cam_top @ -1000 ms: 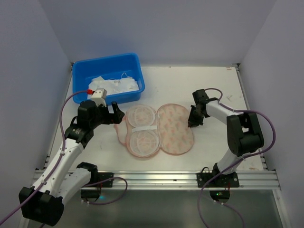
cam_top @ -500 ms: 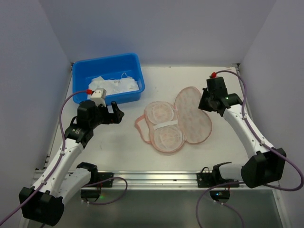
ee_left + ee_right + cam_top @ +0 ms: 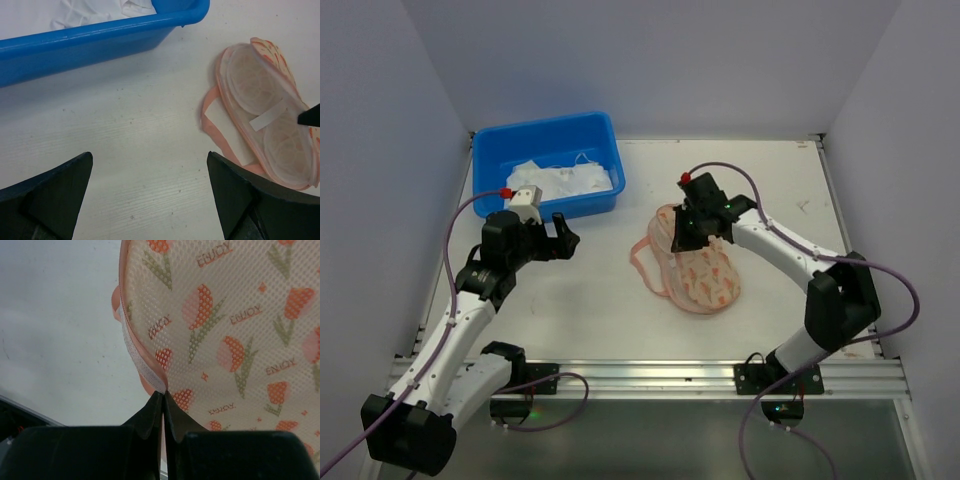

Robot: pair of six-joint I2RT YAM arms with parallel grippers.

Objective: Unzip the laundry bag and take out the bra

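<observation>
- One step looks done: laundry bag (image 3: 710,280) unzipped, now being folded shut
- Right claw (image 3: 162,402) pinched tight on its flap edge
- Left claw (image 3: 565,235) spread wide, holding nothing

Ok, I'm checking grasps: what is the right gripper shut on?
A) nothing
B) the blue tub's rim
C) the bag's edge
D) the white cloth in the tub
C: its wrist view shows the right gripper pinched shut on the bag at its pink edge.
</observation>
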